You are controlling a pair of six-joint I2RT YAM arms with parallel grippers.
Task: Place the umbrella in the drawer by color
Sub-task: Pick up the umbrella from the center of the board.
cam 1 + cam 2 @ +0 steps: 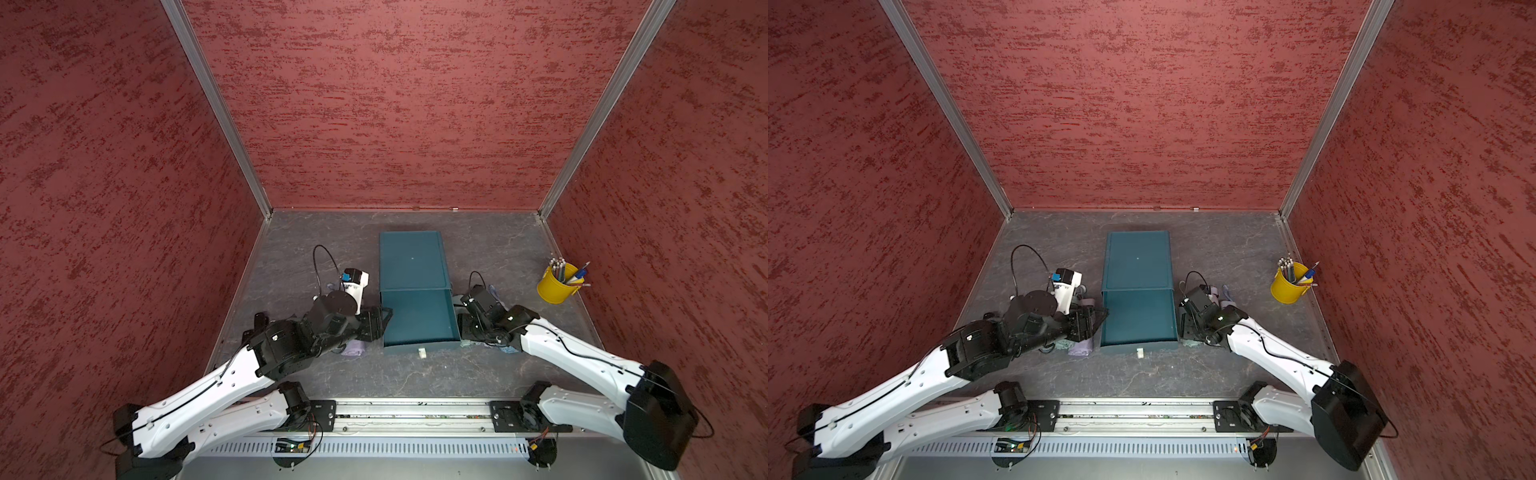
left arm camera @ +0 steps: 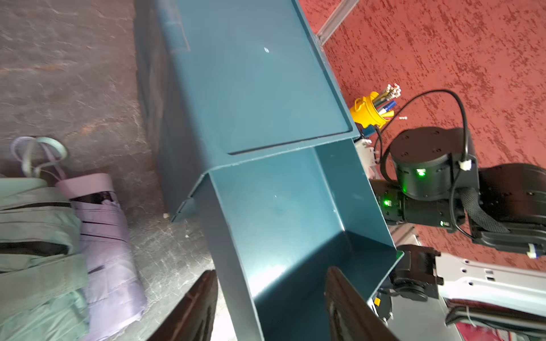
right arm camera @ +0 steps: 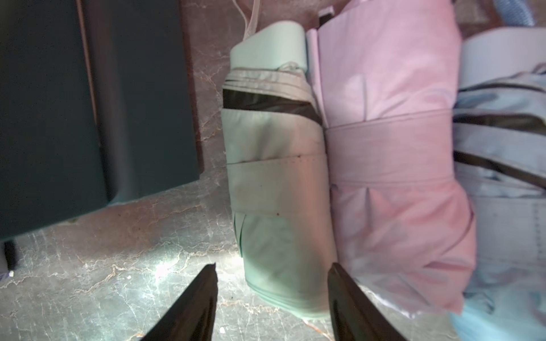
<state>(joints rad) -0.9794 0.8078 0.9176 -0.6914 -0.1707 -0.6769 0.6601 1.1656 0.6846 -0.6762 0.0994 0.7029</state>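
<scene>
The cabinet (image 1: 412, 259) and drawer (image 1: 419, 320) are showing deep teal. The table (image 1: 415, 374) is wearing grey marble veining, the walls (image 1: 395, 104) mottled red. At the cabinet's three o'clock a cup (image 1: 555, 289) is glowing yellow. At the drawer's nine o'clock are lying a green umbrella (image 2: 38, 221) and a lilac umbrella (image 2: 109, 236); at three, a mint umbrella (image 3: 277, 192), pink umbrella (image 3: 393, 177) and blue umbrella (image 3: 502, 177).

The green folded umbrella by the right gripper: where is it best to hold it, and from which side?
Probably across its middle, at the strap, from above. The green umbrella lies flat; its side facing the teal drawer unit is free, but the pink umbrella touches the other side, so one finger of the open right gripper must wedge between them.
</scene>
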